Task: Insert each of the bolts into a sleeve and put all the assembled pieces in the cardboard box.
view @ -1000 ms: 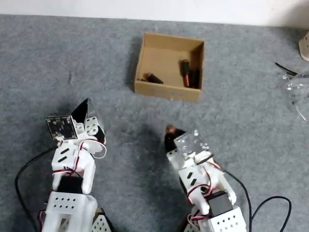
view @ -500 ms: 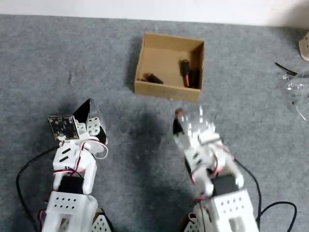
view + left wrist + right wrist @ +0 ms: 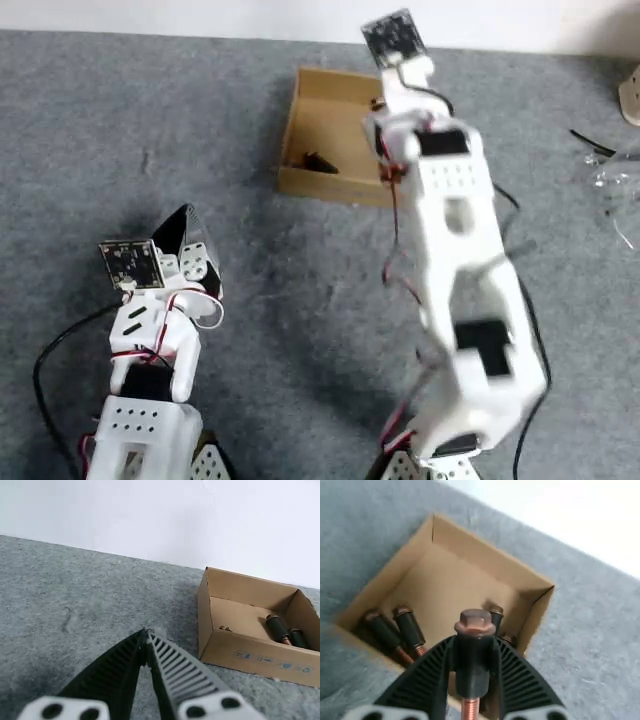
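- High view: the cardboard box [image 3: 320,185] sits at 12 o'clock on the grey bench [image 3: 250,300]. The right arm [image 3: 450,200] stretches out over it, and the left tool [image 3: 186,235] is at 8 o'clock.
- Left wrist view: the left tool's fingers are pressed together and hold nothing. The box lies beyond them.
- Right wrist view: the right tool [image 3: 474,642] is clamped on a sleeved bolt [image 3: 474,622] over the box, where finished pieces [image 3: 410,627] lie.

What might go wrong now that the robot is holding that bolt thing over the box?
The right claw holds the assembled piece upright over the cardboard box, seemingly close to one wall. If let go here, it might clip the rim and bounce out onto the carpet. It could also land on the pieces already inside and knock them about.
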